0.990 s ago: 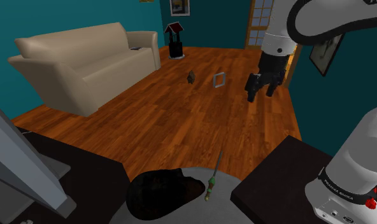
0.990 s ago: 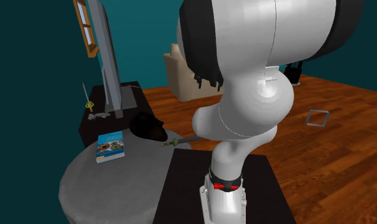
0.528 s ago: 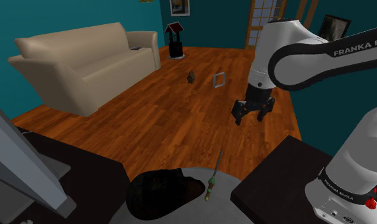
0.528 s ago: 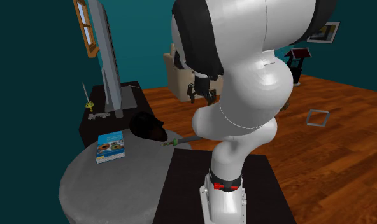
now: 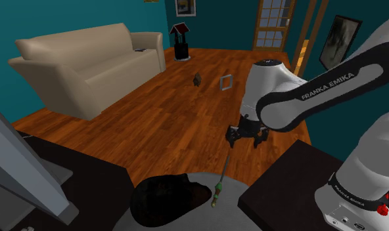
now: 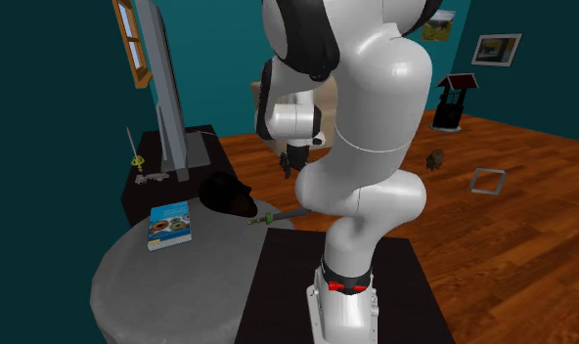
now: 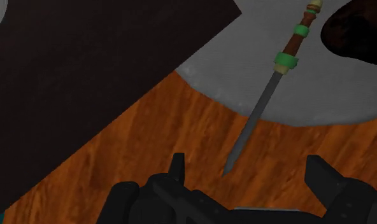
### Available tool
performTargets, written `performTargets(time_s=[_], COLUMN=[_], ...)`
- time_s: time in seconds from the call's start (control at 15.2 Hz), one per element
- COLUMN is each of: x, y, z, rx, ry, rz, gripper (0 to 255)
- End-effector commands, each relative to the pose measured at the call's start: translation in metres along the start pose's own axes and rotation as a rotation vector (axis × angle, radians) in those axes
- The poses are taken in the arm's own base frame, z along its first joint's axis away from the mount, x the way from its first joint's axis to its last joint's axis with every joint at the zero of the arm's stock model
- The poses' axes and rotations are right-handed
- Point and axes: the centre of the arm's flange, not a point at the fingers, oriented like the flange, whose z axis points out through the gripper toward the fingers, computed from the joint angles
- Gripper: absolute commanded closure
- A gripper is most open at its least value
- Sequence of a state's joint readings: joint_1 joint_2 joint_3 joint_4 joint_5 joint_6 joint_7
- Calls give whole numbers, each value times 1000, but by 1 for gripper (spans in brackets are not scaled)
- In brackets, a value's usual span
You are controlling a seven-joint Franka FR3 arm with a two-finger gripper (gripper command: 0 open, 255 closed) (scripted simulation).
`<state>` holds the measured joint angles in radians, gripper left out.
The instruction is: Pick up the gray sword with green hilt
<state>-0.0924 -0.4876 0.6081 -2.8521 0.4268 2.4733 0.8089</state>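
The sword (image 5: 221, 180) has a thin grey blade and a brown hilt with green bands (image 7: 294, 46). It lies on the round grey table (image 5: 234, 195), and its blade tip pokes out past the table rim over the wooden floor. My gripper (image 5: 243, 139) hangs open above and beyond that tip, holding nothing. In the wrist view the blade (image 7: 260, 111) points toward the gap between the fingers of the gripper (image 7: 248, 175), some way below them. In the second exterior view the sword (image 6: 276, 216) lies beside the stand, with the gripper (image 6: 289, 166) above it.
A black lump (image 5: 167, 200) sits on the table near the hilt, and a book (image 6: 168, 223) lies farther along. The dark stand (image 5: 292, 184) borders the table. A beige sofa (image 5: 88, 56) and a small frame (image 5: 226, 81) are on the floor beyond.
The gripper has come down and toward the shoulder view's left, from high near the door to just above the sword's blade tip. The sword has not moved.
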Motion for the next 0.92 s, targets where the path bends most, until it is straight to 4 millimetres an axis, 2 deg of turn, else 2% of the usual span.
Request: performTargets(time_s=[0.0, 0.73, 0.86], x=[-4, -11, -11], y=[-10, -64, -65], z=[24, 159, 167], rx=[2, -6, -6], ry=[2, 9, 10], rz=[66, 404, 409], gripper=[0, 0, 0])
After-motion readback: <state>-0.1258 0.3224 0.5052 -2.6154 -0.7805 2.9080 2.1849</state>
